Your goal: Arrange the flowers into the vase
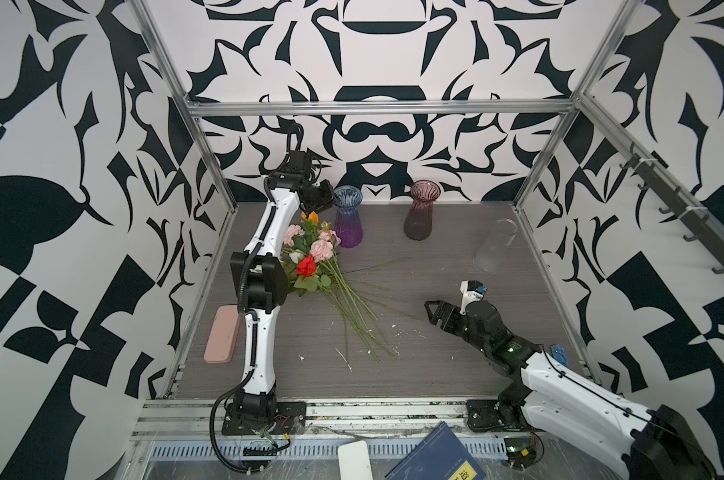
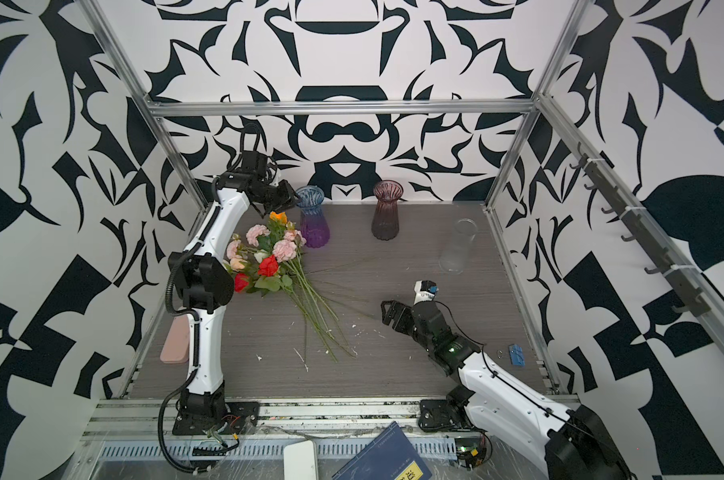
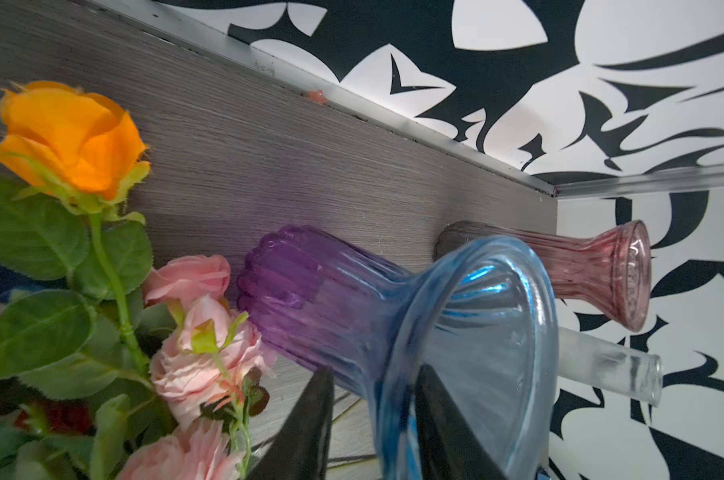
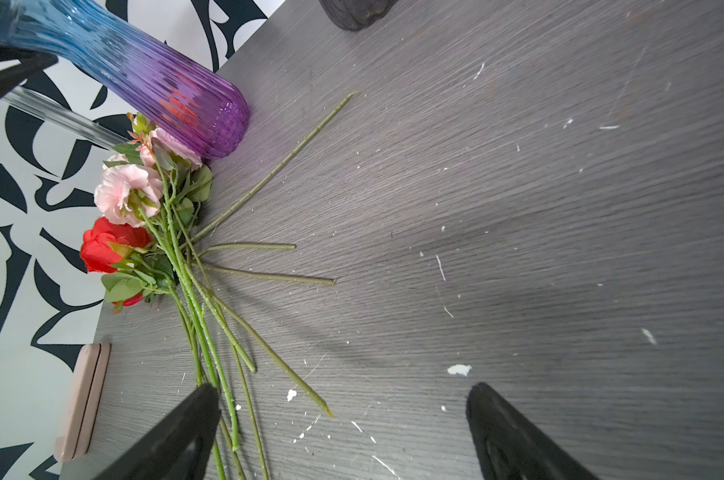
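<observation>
Though set astride the flared lip of the blue-and-purple vase (image 3: 310,299), not confirmed as clamped: found left gripper (image 3: 376,372) with one finger inside the mouth and one outside the neck, jaws standing narrow about the glass wall; cannot tell from the left wrist view whether pressing the glass or merely close to it. Confirmed in both top views at the back left of the table (image 1: 435,365), with vase upright and empty. Found right gripper (image 4: 343,390) with jaws spread wide, holding nothing, low over bare table near the cut ends of the stems and well apart from the vase. Located flowers (image 1: 310,257) lying in one loose bunch on the table, heads beside the left arm and just beside the foot of the vase, stems fanned toward the front middle. Identified among them an orange rose (image 3: 73,137), a red rose (image 4: 110,245) and several pink ruffled heads; could not count all. Noted no stem in any vessel: none in the vase at the left jaws, none in the pink vase (image 1: 421,212) further along the back, none in the clear glass cylinder (image 1: 495,247) toward the right edge. Judged placement as not begun; appears to be preparation only, securing or steadying the vase. Left to do, on this judgement: lift each stem and seat it cut end first in the narrow neck.
</observation>
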